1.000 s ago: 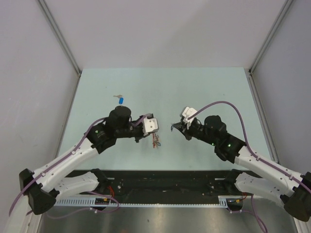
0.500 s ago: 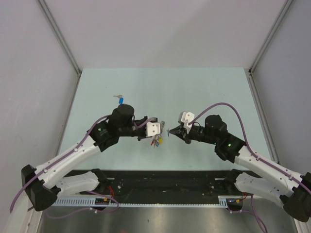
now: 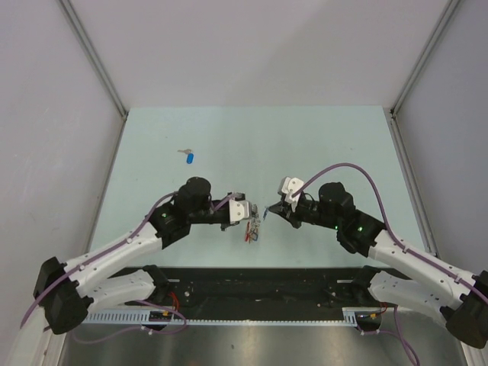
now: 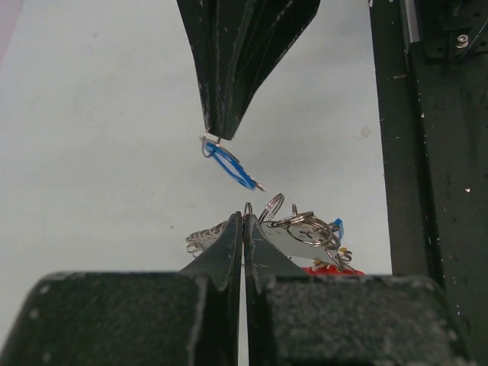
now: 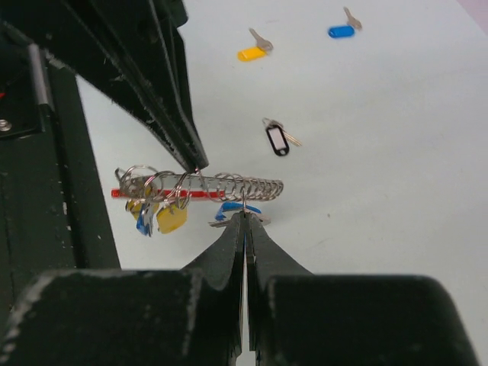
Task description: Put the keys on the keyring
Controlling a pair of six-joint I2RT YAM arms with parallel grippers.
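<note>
**Keyring** [image 5: 229,186]: held up off the table. From the right wrist it shows edge-on as a level bar, with silver coil along the right half and a red strip along the left.

**Threaded keys** [image 5: 169,218]: yellow and blue tags hang from small split rings under the ring's left half, bunched together.

**Left gripper** [image 4: 244,219]: jaws pressed flat together, nipping the ring's wire at the very tips. In the right wrist view it comes in from 11 o'clock and meets the ring's top edge.

**Held blue key** [image 4: 231,166]: tilted, in the air. In the left wrist view it sits at 11 o'clock from the ring bundle, near it but apart. From the right wrist it sits just under the coil at 6 o'clock. Whether it touches there, cannot tell.

**Right gripper** [image 5: 245,219]: fully closed, pinching the held blue key at its small loop end.

**From above:** the two grippers are tip to tip over the near middle of the table [image 3: 320,145], with the bundle dangling at 6 o'clock below them.

**Lying loose, right wrist view:**
- Black-rimmed oval tag [image 5: 276,140] at 1 o'clock beyond the ring.
- Loose yellow key [image 5: 252,52] farther out at 12 o'clock.
- Loose blue key [image 5: 341,30] at 1 o'clock, well apart from everything else.
</note>
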